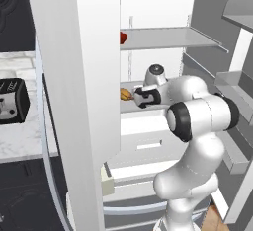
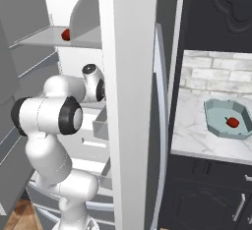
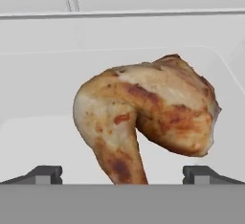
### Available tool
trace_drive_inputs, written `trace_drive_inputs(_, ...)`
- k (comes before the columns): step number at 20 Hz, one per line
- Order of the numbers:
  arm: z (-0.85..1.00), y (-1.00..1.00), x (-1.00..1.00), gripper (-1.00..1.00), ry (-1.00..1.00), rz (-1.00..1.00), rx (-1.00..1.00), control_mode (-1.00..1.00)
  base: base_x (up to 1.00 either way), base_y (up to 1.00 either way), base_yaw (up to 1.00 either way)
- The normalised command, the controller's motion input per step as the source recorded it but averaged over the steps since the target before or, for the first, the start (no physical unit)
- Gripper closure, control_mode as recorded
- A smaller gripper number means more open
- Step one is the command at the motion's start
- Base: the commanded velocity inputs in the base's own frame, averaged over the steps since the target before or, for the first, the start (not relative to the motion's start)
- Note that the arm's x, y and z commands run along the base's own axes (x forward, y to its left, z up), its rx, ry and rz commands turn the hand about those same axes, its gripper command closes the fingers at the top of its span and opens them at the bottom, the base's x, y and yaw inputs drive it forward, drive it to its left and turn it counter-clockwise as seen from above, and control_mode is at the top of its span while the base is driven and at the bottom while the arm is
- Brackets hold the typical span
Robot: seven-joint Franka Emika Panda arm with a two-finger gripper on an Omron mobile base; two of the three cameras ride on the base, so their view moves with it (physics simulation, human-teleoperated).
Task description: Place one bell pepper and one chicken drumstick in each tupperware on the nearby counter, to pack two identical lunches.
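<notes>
Jaws apart around chicken drumstick (image 3: 143, 117) in hand view; right base view's teal tupperware (image 2: 215, 121) with pepper (image 2: 232, 122).

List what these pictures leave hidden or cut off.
- Drumstick: its bone end runs off the hand view's bottom, between the open gripper's tips; in the left base view the fridge door hides most of it.
- Upper-shelf pepper: half hidden by that door.
</notes>
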Motion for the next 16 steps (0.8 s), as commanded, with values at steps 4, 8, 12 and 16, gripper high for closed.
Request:
trace_drive_inputs(4,-0.27,0.0,0.5,-1.0,0.0,0.0,0.0,-1.0,0.0,0.0,0.0)
trace_drive_inputs(8,-0.33,0.0,0.42,1.0,0.0,0.0,0.0,-1.0,0.0,0.0,0.0)
trace_drive_inputs(12,-0.28,0.0,0.14,1.0,-0.02,0.0,-0.03,-1.0,0.0,0.0,0.0)
trace_drive_inputs(16,-0.01,0.0,0.0,1.0,0.0,0.0,0.0,-1.0,0.0,0.0,0.0)
